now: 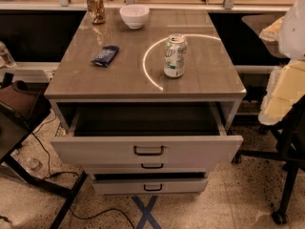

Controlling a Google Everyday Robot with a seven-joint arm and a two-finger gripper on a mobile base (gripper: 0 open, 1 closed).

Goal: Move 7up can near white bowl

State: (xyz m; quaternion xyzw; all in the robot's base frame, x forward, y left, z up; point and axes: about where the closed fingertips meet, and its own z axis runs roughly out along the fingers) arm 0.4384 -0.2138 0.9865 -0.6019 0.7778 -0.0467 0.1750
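Note:
The 7up can stands upright on the grey cabinet top, right of centre and towards the front. The white bowl sits at the back of the top, left of centre, well apart from the can. My gripper shows as a white shape with a yellow finger below it at the right edge of the view, off the cabinet top, to the right of the can and higher than it. It holds nothing that I can see.
A shiny gold-brown container stands at the back left beside the bowl. A dark blue snack packet lies at the left. The top drawer is pulled open below the front edge. A chair stands to the right.

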